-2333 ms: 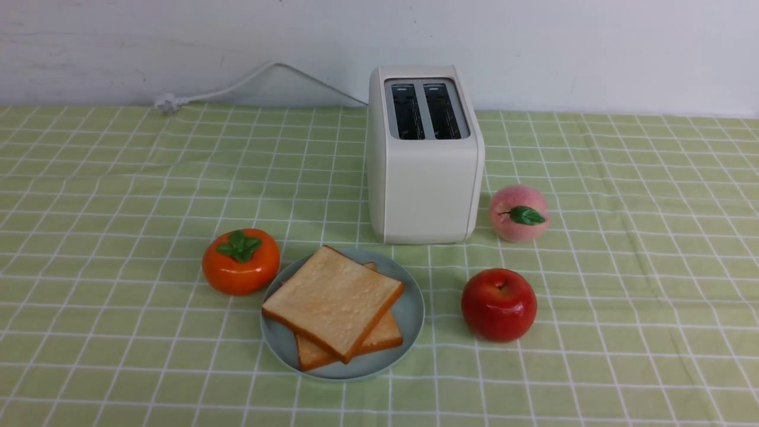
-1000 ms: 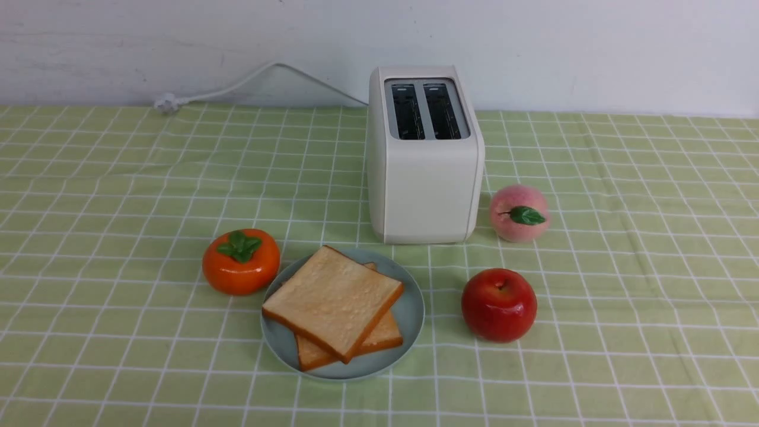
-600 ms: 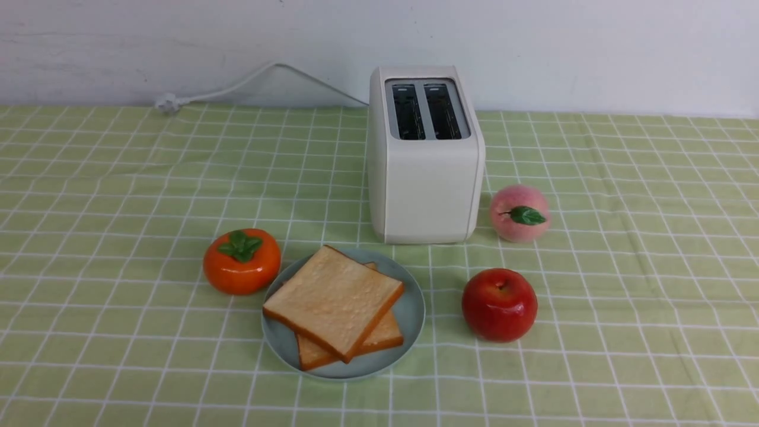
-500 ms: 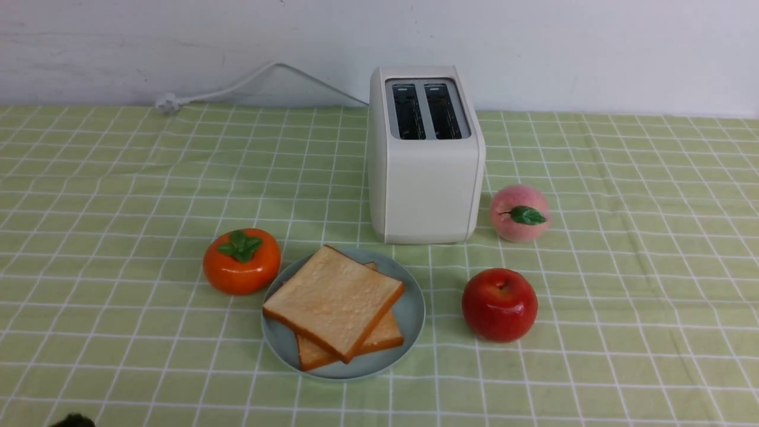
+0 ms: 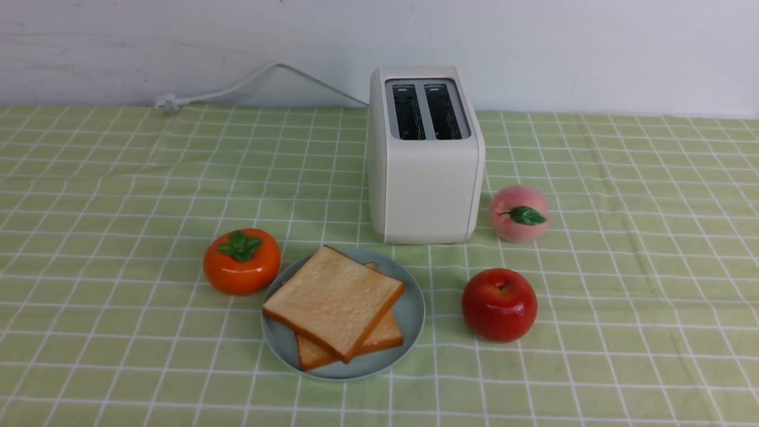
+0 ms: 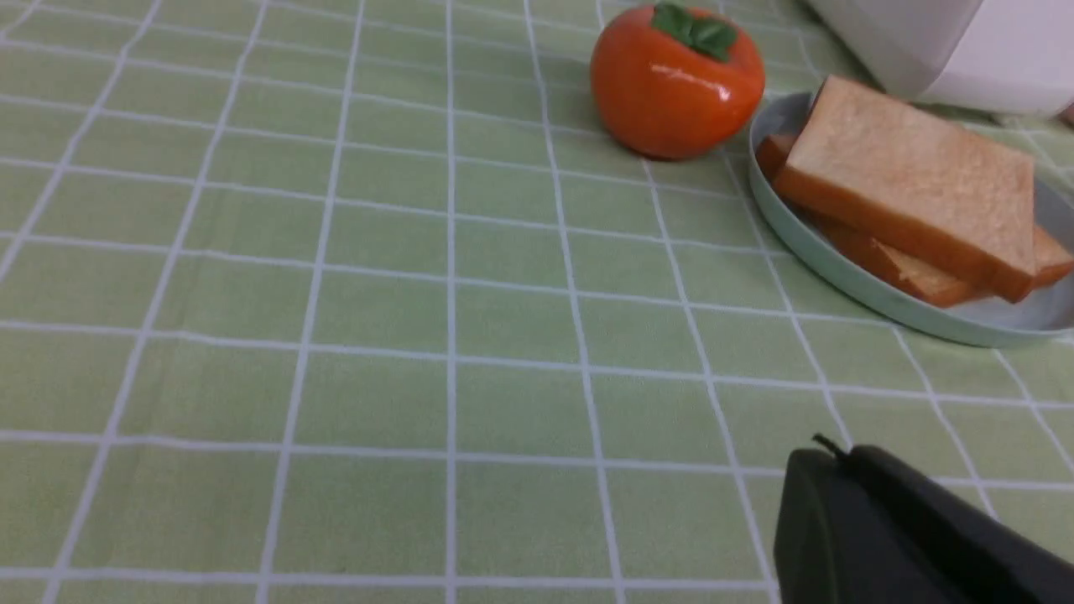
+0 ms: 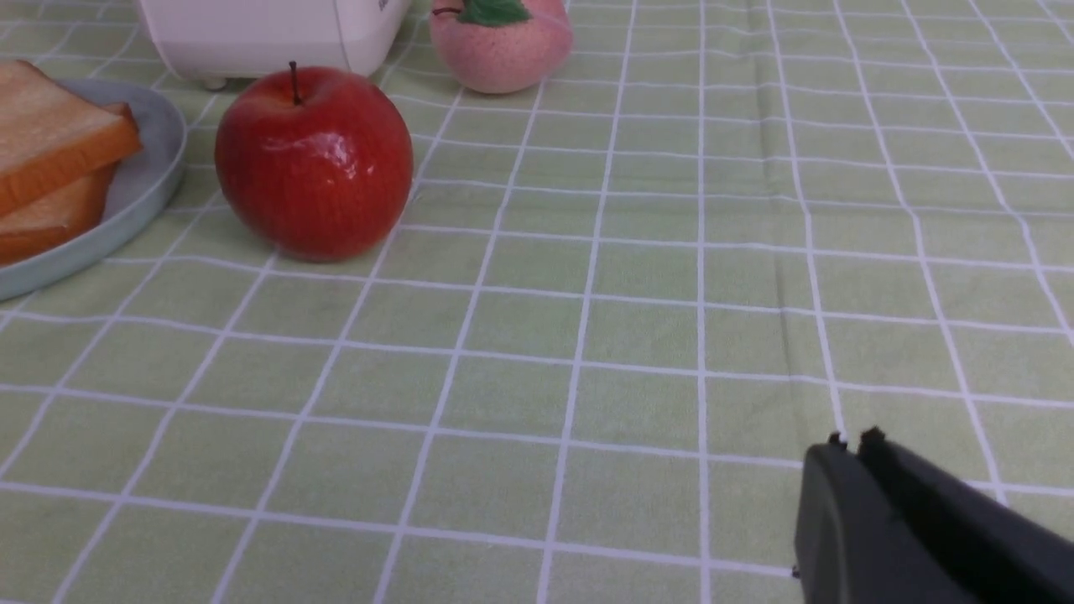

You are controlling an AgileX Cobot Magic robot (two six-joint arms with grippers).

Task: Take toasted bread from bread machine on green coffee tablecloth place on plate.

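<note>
Two slices of toasted bread [image 5: 333,299] lie stacked on the pale blue-green plate [image 5: 409,314], in front of the white bread machine [image 5: 424,178], whose two dark top slots are empty. All stand on the green coffee tablecloth [image 5: 118,207]. Neither gripper shows in the front view. In the left wrist view my left gripper [image 6: 826,457] is shut and empty above the cloth, apart from the plate [image 6: 805,243] and the bread [image 6: 914,180]. In the right wrist view my right gripper [image 7: 849,449] is just opening and empty above bare cloth; the plate [image 7: 147,180] and bread [image 7: 50,134] lie far off.
An orange persimmon [image 5: 241,261] sits left of the plate. A red apple [image 5: 499,304] sits right of it, and a pink peach [image 5: 519,213] stands beside the toaster. The toaster's white cord [image 5: 237,86] runs to the back left along the wall.
A dark bit of the left arm showed at the bottom left edge of the front view half a second ago and is gone now. The objects have not moved.
</note>
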